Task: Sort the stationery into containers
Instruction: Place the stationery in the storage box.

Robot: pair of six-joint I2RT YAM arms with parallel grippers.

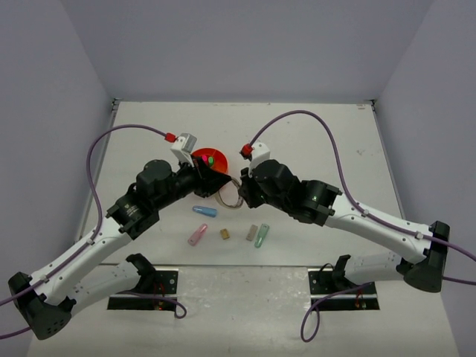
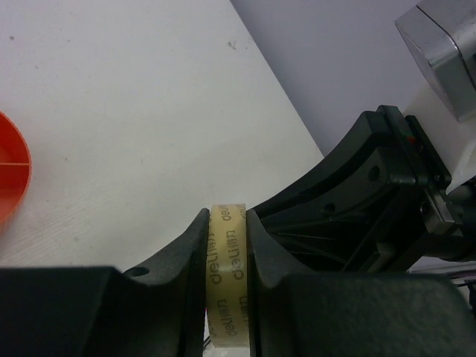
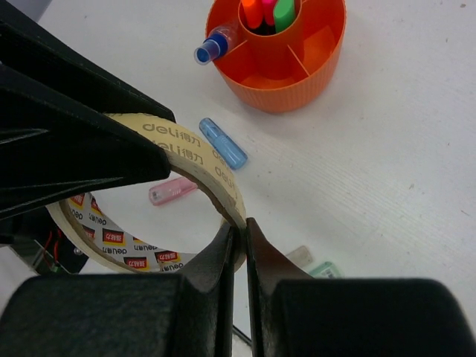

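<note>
Right wrist view: I hold the beige tape ring (image 3: pixel 186 160) by its wall in my right gripper (image 3: pixel 239 238), with my left gripper (image 2: pixel 227 223) clamped across its width. The round orange plastic organiser (image 3: pixel 297 93) lies at the top of the frame, nearer the left gripper.

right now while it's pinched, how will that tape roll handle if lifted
The tape roll is a thin hollow ring, so probably light. It looks round despite the right gripper and left gripper pinching it, so likely fairly stiff. Set on edge it may roll.
</note>
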